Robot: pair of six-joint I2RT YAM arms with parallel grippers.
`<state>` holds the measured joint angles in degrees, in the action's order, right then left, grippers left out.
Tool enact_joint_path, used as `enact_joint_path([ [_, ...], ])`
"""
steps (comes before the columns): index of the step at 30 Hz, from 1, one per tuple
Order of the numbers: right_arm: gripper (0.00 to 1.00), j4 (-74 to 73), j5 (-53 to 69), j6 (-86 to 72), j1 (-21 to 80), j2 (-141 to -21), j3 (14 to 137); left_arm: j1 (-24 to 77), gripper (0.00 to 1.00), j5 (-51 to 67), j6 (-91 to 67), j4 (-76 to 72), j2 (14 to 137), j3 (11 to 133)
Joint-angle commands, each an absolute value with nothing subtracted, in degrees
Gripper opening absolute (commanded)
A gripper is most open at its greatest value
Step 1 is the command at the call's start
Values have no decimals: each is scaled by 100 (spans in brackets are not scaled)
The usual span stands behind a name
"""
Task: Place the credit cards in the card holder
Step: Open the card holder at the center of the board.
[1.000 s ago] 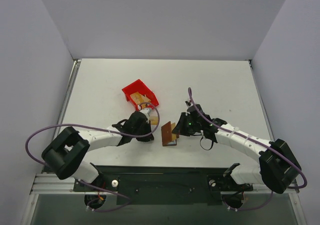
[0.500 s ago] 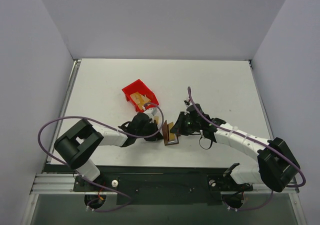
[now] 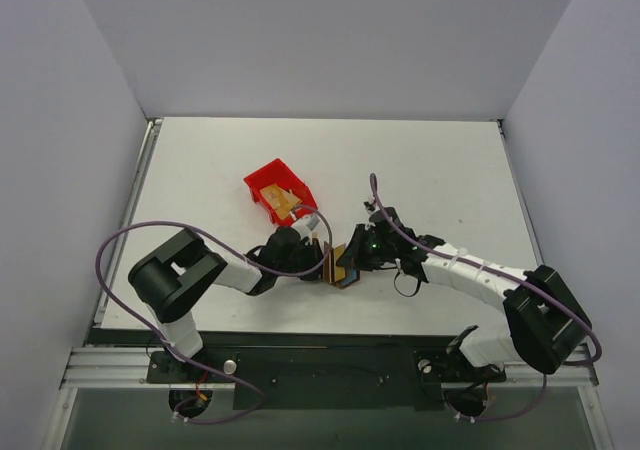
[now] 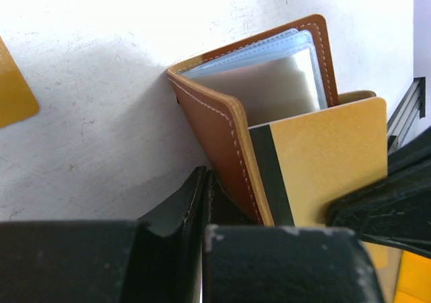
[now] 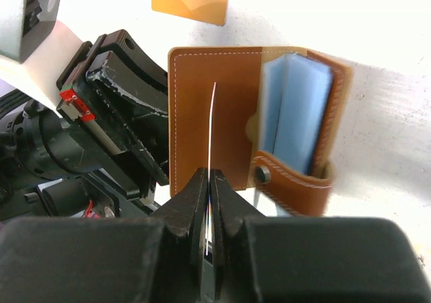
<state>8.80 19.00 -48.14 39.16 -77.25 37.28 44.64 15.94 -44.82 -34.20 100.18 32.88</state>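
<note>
On the white table (image 3: 430, 160), two robot arms meet over a brown card holder (image 5: 192, 114). A red bin (image 3: 270, 182) sits beyond the left gripper (image 4: 205, 195), up and to its left in the overhead view, with gold cards (image 3: 288, 206) lying inside.

The card holder stands open just off the tip of the right gripper (image 5: 209, 178), showing light blue pocket panels (image 5: 296, 108) to that gripper's right. A snap tab (image 5: 289, 182) curls across their lower edge.

The left gripper's jaws are almost together with nothing visible between them, and they rest against the outside of the holder's stitched brown cover.

The right gripper is clamped tight on a gold credit card with a dark stripe (image 4: 330, 161), held edge-on in front of the cover's inner face. The stripe lies right beside the stitched edge. Whether the card has entered a pocket cannot be told.

A loose gold card (image 5: 190, 0) lies flat on the table beyond the right gripper's tip, past the holder, and its ornate lettering reads "VIP".
</note>
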Motion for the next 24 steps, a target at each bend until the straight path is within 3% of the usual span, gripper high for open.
enact_joint_path([
  [1,0,1186,1995,-4843,3964,-7901,3700,4491,0,1521,-4395,-3199,10415,2997],
  [13,0,1547,1872,-4922,3973,-8437,3524,4307,0,889,-4298,-2681,10556,2619],
  [24,0,1521,1767,-4869,4017,-8762,3638,4192,0,-147,-4210,-1144,10345,2883],
])
